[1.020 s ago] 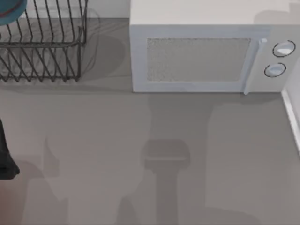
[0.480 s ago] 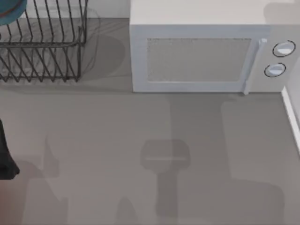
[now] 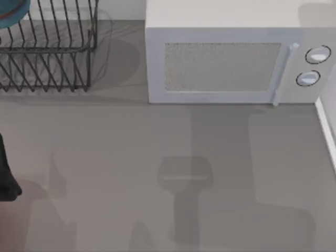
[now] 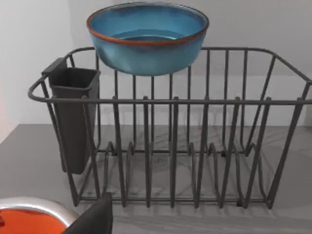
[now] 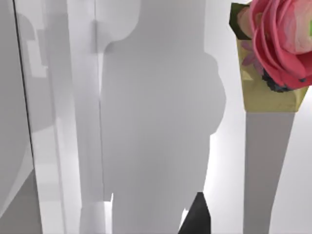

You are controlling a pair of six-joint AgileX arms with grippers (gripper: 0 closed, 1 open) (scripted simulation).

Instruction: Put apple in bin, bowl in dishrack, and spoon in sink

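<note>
From above I see the thin-wire dishrack [image 3: 50, 50] at the back left of the smooth grey counter [image 3: 115, 157], the teal bowl [image 3: 11, 13] at its far corner, and a white boxy microwave [image 3: 231, 58] beside it.

My left wrist view shows the glossy, red-rimmed bowl [image 4: 147, 36] perched on the rack's top wires [image 4: 170, 141], a dark cutlery cup [image 4: 73, 117] hung at one end. I cannot tell either hand's state.

My right wrist view: pale panels, a pink flower [image 5: 282, 39]
</note>
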